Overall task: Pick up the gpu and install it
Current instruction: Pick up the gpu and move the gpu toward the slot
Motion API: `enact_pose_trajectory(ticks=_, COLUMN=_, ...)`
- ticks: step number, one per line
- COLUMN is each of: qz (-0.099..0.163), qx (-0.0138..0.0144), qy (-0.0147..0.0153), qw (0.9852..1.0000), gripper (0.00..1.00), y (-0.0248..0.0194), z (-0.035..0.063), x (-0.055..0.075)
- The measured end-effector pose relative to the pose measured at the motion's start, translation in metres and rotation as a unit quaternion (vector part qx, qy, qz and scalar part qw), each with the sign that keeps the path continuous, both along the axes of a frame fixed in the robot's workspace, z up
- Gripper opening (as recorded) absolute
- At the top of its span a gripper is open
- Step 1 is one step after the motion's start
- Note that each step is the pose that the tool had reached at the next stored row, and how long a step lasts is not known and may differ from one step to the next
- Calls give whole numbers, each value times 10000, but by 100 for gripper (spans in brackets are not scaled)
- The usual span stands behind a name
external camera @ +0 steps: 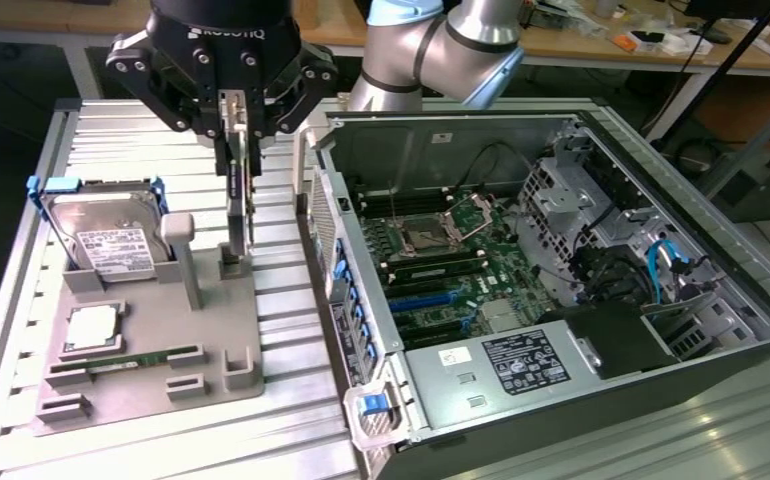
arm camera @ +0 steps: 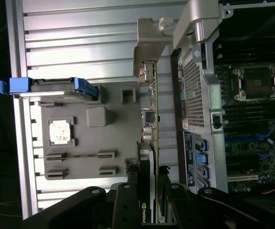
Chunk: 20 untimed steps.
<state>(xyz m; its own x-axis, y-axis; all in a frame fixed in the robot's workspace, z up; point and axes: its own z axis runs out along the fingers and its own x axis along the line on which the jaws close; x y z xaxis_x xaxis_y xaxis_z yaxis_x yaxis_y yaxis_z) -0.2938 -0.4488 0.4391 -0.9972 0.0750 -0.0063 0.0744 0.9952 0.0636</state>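
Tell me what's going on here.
The tool is closed on the top edge of the graphics card, which is held upright above the gray holder beside the open computer case. The card is not in the case yet.

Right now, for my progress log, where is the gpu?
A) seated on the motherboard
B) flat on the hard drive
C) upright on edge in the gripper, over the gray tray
C: the gpu stands on edge, clamped by the gripper above the gray tray, outside the computer case.
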Motion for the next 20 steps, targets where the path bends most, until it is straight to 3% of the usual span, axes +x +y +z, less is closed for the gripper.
enact_pose_trajectory(ticks=20, qz=0, qx=0, qy=0, qw=10000, gripper=27, y=0, z=0, x=154)
